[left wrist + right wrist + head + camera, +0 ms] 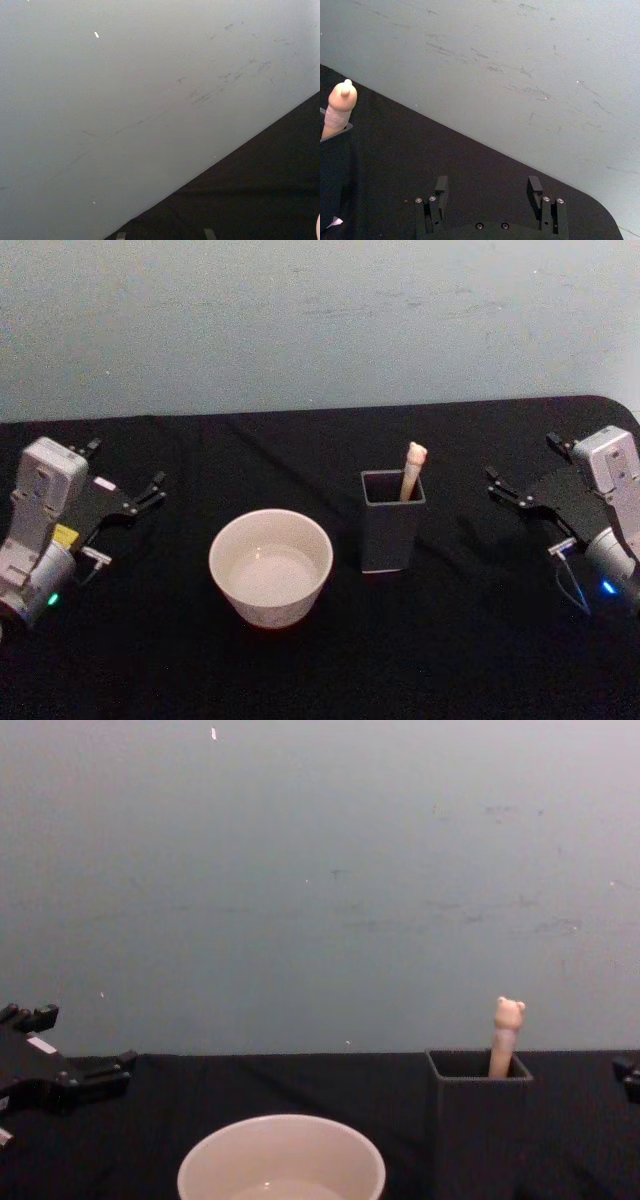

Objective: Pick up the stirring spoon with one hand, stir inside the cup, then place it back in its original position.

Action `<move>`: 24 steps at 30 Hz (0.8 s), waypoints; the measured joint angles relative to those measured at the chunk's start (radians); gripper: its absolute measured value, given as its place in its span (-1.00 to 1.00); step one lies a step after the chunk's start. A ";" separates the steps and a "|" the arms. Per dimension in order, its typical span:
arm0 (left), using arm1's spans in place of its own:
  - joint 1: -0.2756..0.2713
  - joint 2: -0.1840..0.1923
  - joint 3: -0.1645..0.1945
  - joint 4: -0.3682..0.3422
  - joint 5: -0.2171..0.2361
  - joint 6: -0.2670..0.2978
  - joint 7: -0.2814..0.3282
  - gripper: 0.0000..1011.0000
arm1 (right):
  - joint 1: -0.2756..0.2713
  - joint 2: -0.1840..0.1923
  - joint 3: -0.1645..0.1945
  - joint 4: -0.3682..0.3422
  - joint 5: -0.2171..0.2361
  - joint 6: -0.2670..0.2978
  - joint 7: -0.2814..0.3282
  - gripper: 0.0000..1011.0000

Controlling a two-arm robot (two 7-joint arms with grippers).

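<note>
one black tablecloth (330,675) under the cup (266,612) meets a scuffed grey wall (320,320).

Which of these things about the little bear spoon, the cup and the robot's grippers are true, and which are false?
1. The stirring spoon stands in the dark grey square holder. True.
2. The cup sits on the robot's right of the holder. False: it sits on the holder's left.
3. The right gripper is holding the spoon. False: it is open, holds nothing, and is off to the right of the holder.
4. The left gripper is open, to the left of the cup. True.
5. The spoon's bear-head knob pokes up above the holder's rim. True.
</note>
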 joint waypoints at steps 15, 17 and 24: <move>0.000 0.000 0.000 0.000 0.000 0.000 0.000 0.98 | 0.000 0.000 0.000 0.000 0.000 0.000 0.000 0.98; 0.000 0.000 0.000 0.000 0.000 0.000 0.000 0.98 | 0.000 0.000 0.000 0.000 0.000 0.000 0.000 0.98; 0.000 0.000 0.000 0.000 0.000 0.000 0.000 0.98 | 0.000 0.000 0.000 0.000 0.000 0.000 0.000 0.98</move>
